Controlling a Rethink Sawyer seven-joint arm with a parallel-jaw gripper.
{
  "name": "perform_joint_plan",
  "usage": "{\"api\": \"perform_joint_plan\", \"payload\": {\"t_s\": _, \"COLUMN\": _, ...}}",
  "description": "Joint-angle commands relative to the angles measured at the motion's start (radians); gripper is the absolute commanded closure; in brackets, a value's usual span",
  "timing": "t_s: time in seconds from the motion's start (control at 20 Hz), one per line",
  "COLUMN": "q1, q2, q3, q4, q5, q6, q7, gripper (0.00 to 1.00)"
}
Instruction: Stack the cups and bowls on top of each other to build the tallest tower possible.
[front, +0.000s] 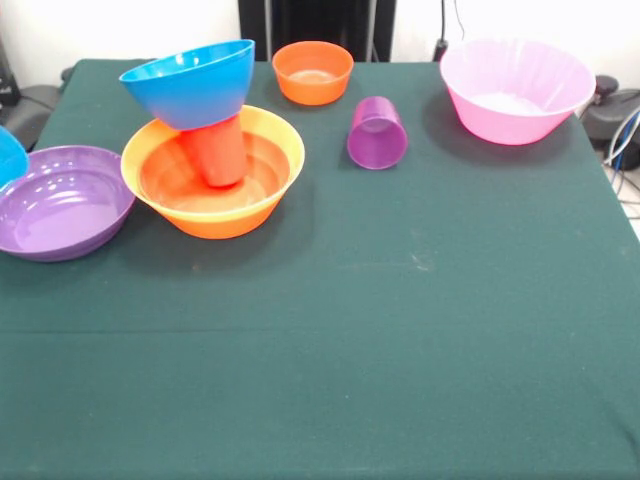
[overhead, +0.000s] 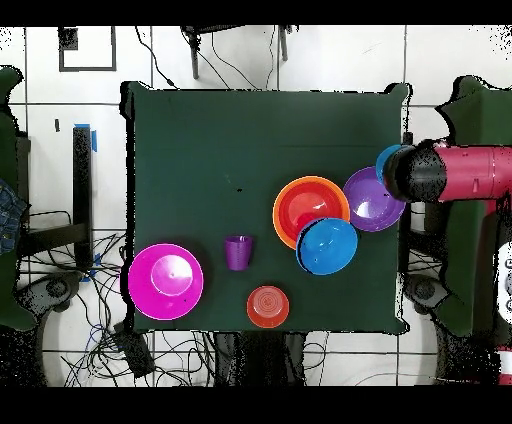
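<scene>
The tower stands at the left in the front view. Its base is the large orange bowl (front: 212, 195) (overhead: 310, 212), with what looks like a red-orange bowl (front: 165, 180) nested in it. A red cup (front: 220, 152) stands inside. The blue bowl (front: 190, 82) (overhead: 328, 246) rests tilted on the cup. The purple cup (front: 377, 132) (overhead: 238, 252) lies on its side mid-table. The gripper (overhead: 412, 172) shows only in the overhead view, past the table's edge, beside the purple bowl (front: 62, 200) (overhead: 372, 199). It is seen from above, and is shut on what it holds.
The large pink bowl (front: 516, 90) (overhead: 165, 281) and the small orange bowl (front: 312, 72) (overhead: 268, 306) stand at the back in the front view. A small blue piece (front: 8, 155) (overhead: 388, 160) is held in the gripper above the table, beside the purple bowl.
</scene>
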Motion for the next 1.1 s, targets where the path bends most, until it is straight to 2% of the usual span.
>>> {"api": "perform_joint_plan", "payload": {"t_s": 0.05, "q1": 0.006, "q2": 0.098, "q3": -0.001, "q4": 0.122, "q5": -0.067, "q6": -0.096, "q7": -0.162, "gripper": 1.00}}
{"api": "perform_joint_plan", "payload": {"t_s": 0.15, "q1": -0.010, "q2": 0.107, "q3": 0.023, "q4": 0.133, "q5": -0.057, "q6": -0.147, "q7": -0.152, "gripper": 1.00}}
{"api": "perform_joint_plan", "payload": {"t_s": 0.25, "q1": -0.051, "q2": 0.117, "q3": 0.074, "q4": 0.161, "q5": -0.017, "q6": -0.216, "q7": -0.153, "gripper": 1.00}}
{"api": "perform_joint_plan", "payload": {"t_s": 0.3, "q1": -0.100, "q2": 0.131, "q3": 0.134, "q4": 0.190, "q5": 0.024, "q6": -0.274, "q7": -0.158, "gripper": 1.00}}
{"api": "perform_joint_plan", "payload": {"t_s": 0.4, "q1": -0.144, "q2": 0.148, "q3": 0.190, "q4": 0.215, "q5": 0.063, "q6": -0.326, "q7": -0.139, "gripper": 1.00}}
{"api": "perform_joint_plan", "payload": {"t_s": 0.6, "q1": -0.187, "q2": 0.177, "q3": 0.258, "q4": 0.244, "q5": 0.086, "q6": -0.404, "q7": -0.104, "gripper": 1.00}}
{"api": "perform_joint_plan", "payload": {"t_s": 0.85, "q1": -0.177, "q2": 0.162, "q3": 0.251, "q4": 0.245, "q5": 0.103, "q6": -0.412, "q7": -0.045, "gripper": 1.00}}
{"api": "perform_joint_plan", "payload": {"t_s": 1.1, "q1": -0.126, "q2": 0.136, "q3": 0.179, "q4": 0.218, "q5": 0.115, "q6": -0.300, "q7": -0.041, "gripper": 1.00}}
